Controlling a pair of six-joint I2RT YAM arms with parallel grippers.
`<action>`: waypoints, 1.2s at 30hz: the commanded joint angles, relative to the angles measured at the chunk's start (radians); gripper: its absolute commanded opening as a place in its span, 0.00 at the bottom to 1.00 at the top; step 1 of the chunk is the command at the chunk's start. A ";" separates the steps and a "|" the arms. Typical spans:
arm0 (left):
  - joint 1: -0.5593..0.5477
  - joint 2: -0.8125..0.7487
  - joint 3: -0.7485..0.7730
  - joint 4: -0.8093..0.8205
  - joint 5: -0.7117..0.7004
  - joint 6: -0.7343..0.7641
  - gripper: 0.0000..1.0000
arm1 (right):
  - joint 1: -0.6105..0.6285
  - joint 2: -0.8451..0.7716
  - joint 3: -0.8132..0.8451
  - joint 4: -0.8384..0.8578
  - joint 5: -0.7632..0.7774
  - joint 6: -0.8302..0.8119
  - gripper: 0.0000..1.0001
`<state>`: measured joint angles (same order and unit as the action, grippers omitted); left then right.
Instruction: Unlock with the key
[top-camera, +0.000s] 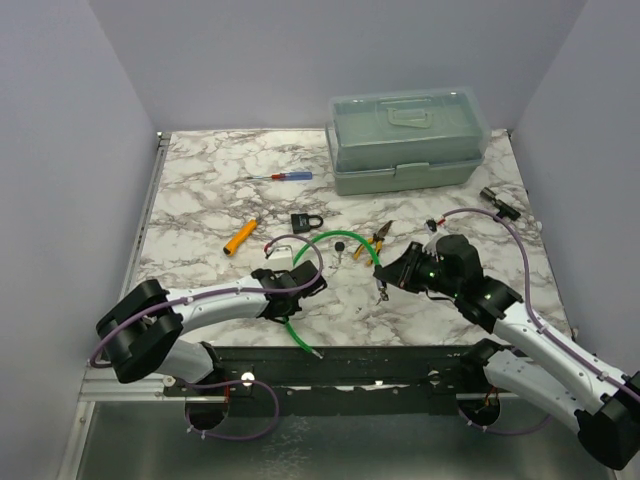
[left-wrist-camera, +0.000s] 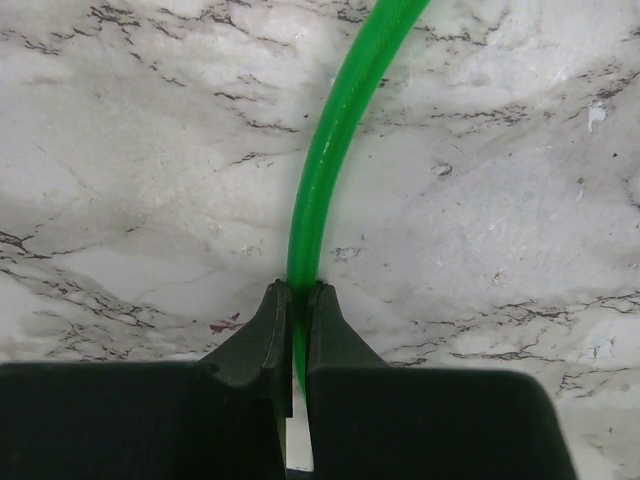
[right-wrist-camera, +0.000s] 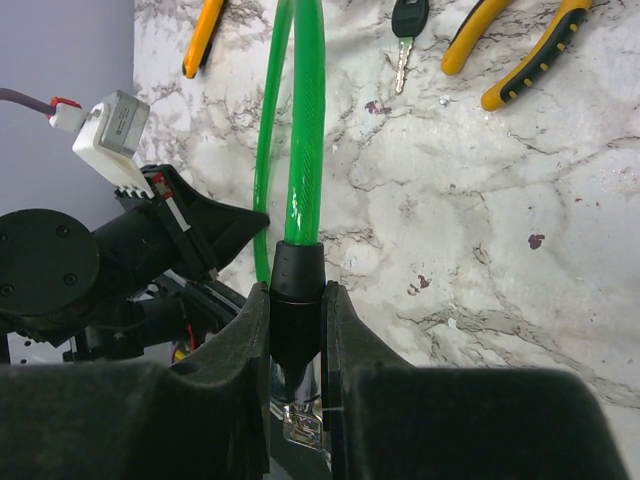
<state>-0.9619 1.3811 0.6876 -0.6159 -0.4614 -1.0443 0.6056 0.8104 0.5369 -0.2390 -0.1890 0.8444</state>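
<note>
While both of my arms reach low over the marble-patterned table (top-camera: 200, 200), my left jaws are clamped on a green cable (left-wrist-camera: 330, 150). The tube is squeezed tight between the two black fingertips (left-wrist-camera: 262, 335) and curves up and away across the stone.

My right jaws are pressed together around the black end cap (right-wrist-camera: 297, 275) of the same green cable, with a bit of silver metal showing below the cap. The cable rises from there in a tall arc that joins my two arms.

Beyond my right jaws, the key (right-wrist-camera: 408, 20) lies flat on the table with nothing gripping it. It has a dark round head, and its short silver blade points back toward me. From above it sits inside the cable's arc. Yellow-handled pliers (right-wrist-camera: 520, 50) lie just beside it on the right.

To the left of the arc rests an orange tool (top-camera: 241, 235). A small black padlock (top-camera: 307, 222) sits just past the top of the arc. Farther back are a screwdriver (top-camera: 290, 176) with a red and blue handle and a pale green toolbox (top-camera: 405, 140) with its lid shut.
</note>
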 joint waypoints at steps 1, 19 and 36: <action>0.022 -0.049 0.009 0.072 -0.047 0.048 0.00 | -0.001 -0.010 0.000 0.054 -0.060 -0.030 0.00; 0.324 -0.088 0.257 0.044 -0.218 0.330 0.00 | -0.008 0.475 0.268 0.287 -0.051 -0.155 0.00; 0.472 0.336 0.433 0.211 -0.093 0.557 0.00 | -0.196 0.987 0.641 0.055 -0.087 -0.498 0.00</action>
<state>-0.4984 1.6341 1.0534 -0.4671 -0.5980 -0.5491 0.4339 1.7290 1.1324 -0.1177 -0.2604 0.4484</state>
